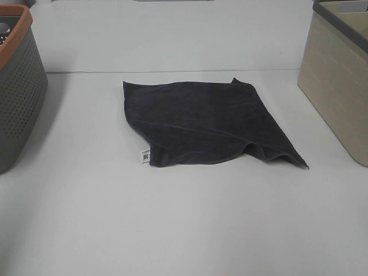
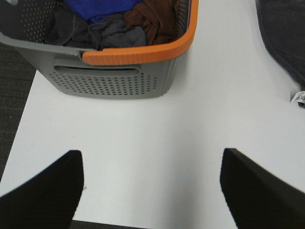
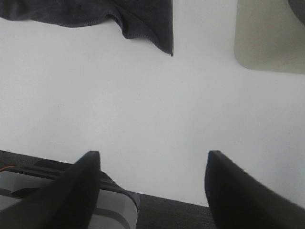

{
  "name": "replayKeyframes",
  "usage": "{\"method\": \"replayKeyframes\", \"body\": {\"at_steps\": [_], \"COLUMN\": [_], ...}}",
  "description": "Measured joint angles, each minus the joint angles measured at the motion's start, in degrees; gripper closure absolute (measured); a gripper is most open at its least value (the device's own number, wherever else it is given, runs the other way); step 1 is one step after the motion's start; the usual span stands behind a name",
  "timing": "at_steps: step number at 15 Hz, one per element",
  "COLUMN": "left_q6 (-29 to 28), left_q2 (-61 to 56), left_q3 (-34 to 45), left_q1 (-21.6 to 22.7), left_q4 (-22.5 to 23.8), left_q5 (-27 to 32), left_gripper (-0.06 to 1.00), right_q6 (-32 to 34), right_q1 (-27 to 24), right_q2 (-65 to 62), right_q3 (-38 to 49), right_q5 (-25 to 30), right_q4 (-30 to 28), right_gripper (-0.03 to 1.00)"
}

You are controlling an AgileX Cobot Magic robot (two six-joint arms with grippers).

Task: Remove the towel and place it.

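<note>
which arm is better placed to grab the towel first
Probably the right. Both grippers are open and empty, but the towel's pointed corner trails toward the right side, near the beige basket. The left gripper faces the grey basket.

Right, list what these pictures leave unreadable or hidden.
- White label on the towel: too small to read in the high view.
- Beige basket: contents hidden by its wall, cut off at the edge.
- Grey basket: cut off, so only part of its clothes shows in the left wrist view.
</note>
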Motion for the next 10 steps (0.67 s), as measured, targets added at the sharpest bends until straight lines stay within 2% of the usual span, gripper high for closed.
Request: {"method": "replayKeyframes", "body": {"at_steps": [6, 7, 10], "left_q6": [0.0, 0.06, 0.06], "left_q2": [-23.61, -28.93, -34.26], "left_q3": [14.5, 18.51, 21.26], "left_q1": [0.0, 0.0, 0.0], "left_q4": [0.17, 0.17, 0.17], "left_q5": [0.0, 0.06, 0.11], "left_gripper": [0.21, 0.21, 0.21], "right_q6": [-0.4, -2.12, -2.23], "right_q1": [0.0, 0.0, 0.0], "right_q2": [-19.19, -25.1, -32.89], "right_q3": [17.3, 22.63, 27.22], "right_q5": [-6.25, -7.73, -8.14], "right_q4": [0.06, 0.06, 0.06], "right_gripper": [0.33, 0.33, 0.33]}}
